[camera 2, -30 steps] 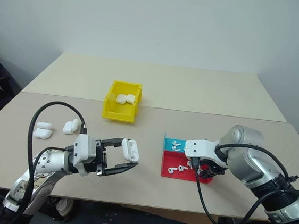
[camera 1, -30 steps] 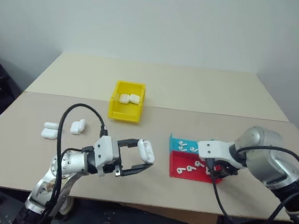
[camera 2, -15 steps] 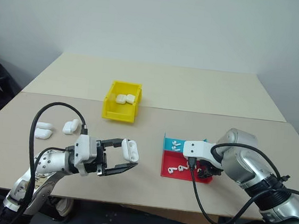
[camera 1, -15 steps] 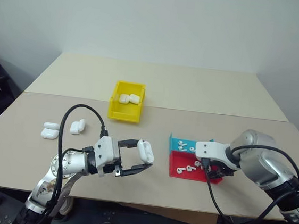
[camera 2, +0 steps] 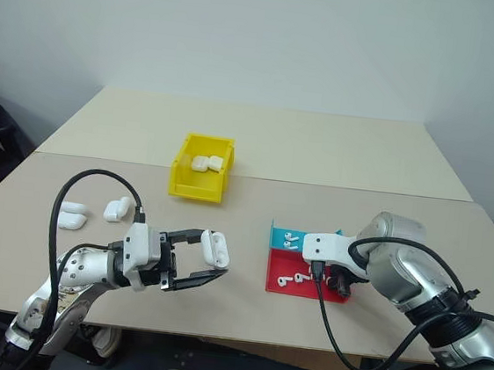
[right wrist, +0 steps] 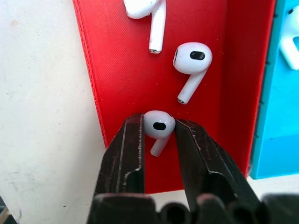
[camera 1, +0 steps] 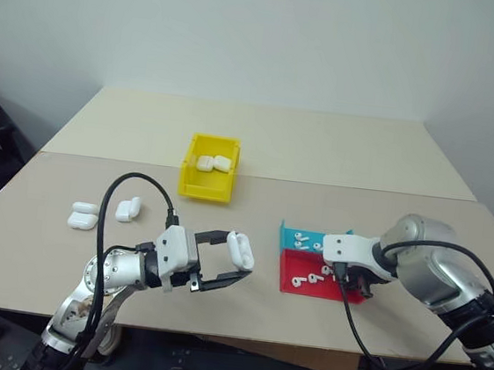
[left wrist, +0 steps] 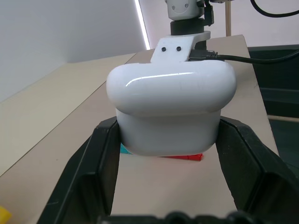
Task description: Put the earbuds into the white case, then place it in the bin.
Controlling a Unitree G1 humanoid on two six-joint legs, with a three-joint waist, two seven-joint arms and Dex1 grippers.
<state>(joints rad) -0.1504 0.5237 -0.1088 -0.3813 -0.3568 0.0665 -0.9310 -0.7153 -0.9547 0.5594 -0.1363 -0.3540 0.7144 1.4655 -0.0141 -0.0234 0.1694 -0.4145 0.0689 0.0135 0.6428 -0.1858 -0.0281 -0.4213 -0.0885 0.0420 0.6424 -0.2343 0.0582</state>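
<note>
Red tray (right wrist: 117,70) edge flanks right claw (right wrist: 159,128) pinching earbud (right wrist: 158,127).

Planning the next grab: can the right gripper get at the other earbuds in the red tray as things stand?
Probably not yet: the right gripper is closed on one earbud in the red tray. The other three earbuds lie uncovered just beyond its fingertips, so once that one is dropped off, the way looks free.

Even, soft light filled the room; shadows were faint. A glare streak crossed the case (left wrist: 170,100), and the near fingers looked perhaps slightly blurred.
</note>
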